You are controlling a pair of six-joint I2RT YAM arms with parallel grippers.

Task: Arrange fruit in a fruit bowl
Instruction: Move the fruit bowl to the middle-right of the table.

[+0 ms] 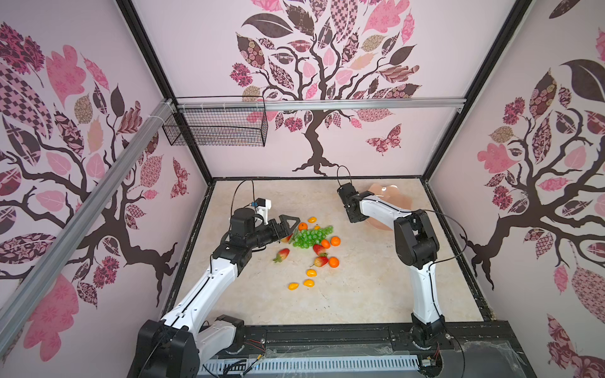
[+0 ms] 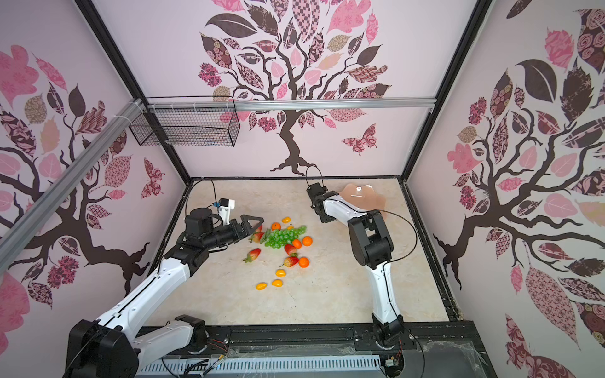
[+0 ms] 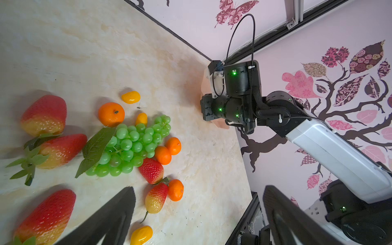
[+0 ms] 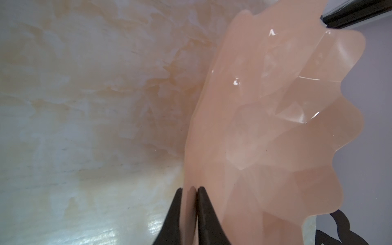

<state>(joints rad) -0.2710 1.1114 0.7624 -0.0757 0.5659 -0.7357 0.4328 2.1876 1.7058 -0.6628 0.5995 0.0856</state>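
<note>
The fruit lies in a loose cluster mid-table in both top views: a green grape bunch (image 1: 311, 235) (image 2: 284, 236) (image 3: 131, 146), strawberries (image 1: 282, 254) (image 3: 151, 170), tangerines (image 1: 335, 241) (image 3: 111, 114) and small yellow ovals (image 1: 311, 272) (image 3: 130, 97). My left gripper (image 1: 289, 227) (image 2: 253, 227) (image 3: 199, 191) hovers open at the cluster's left edge, with nothing between its fingers. The peach-pink scalloped fruit bowl (image 1: 396, 196) (image 2: 363, 194) (image 4: 275, 127) is at the back right, partly hidden by my right arm. My right gripper (image 4: 189, 188) is shut on the bowl's rim.
A black wire mesh basket (image 1: 219, 126) hangs from the rail at the back left, above the table. Patterned walls close in the marble table (image 1: 360, 294) on three sides. A black frame rail (image 1: 327, 333) runs along the front.
</note>
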